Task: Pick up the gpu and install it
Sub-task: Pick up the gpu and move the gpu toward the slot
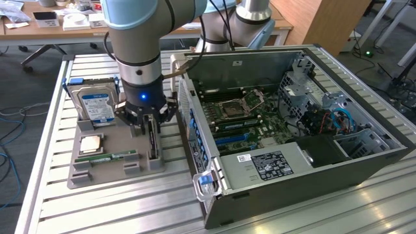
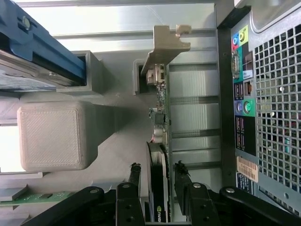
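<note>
tool (image 2: 157, 170) spread apart astride the upright gpu (image 2: 159, 110) in the grey holder (image 1: 110, 171)

Shows silver tubes (image 1: 138, 58) with pale blue joint caps (image 1: 130, 14), black cables (image 1: 223, 17), a blue-lit wrist ring (image 1: 143, 96), black jaws.

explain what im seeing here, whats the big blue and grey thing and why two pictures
That is a robot arm with a gripper at its tip. One picture looks on from outside; the other comes from a camera on the arm's wrist. On the slatted table sit an open computer case and a grey tray holding a hard drive, a processor chip, a memory stick and the gpu, standing on edge. The open gripper straddles the gpu, with slim gaps on both sides, so nothing is held.
</note>
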Controlling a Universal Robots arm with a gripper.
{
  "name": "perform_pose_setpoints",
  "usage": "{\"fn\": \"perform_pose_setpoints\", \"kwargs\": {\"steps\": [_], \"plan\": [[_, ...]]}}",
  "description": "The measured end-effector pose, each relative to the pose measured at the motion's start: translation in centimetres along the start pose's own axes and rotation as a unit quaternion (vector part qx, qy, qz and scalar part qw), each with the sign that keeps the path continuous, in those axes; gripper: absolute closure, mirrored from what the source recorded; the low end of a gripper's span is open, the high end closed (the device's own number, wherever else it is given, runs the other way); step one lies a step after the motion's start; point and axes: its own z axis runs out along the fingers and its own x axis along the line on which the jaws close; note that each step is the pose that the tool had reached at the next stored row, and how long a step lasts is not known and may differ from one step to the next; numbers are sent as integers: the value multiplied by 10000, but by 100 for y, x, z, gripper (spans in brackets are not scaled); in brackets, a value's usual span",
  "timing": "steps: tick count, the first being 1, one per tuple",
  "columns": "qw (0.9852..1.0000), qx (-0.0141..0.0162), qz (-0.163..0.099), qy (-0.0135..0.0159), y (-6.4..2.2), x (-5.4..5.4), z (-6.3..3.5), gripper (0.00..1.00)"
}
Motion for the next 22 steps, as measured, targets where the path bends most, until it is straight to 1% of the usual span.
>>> {"fn": "perform_pose_setpoints", "kwargs": {"steps": [9,22], "plan": [[10000,0,0,0,-2,3,42,57],[10000,0,0,-1,-2,3,43,57]]}}
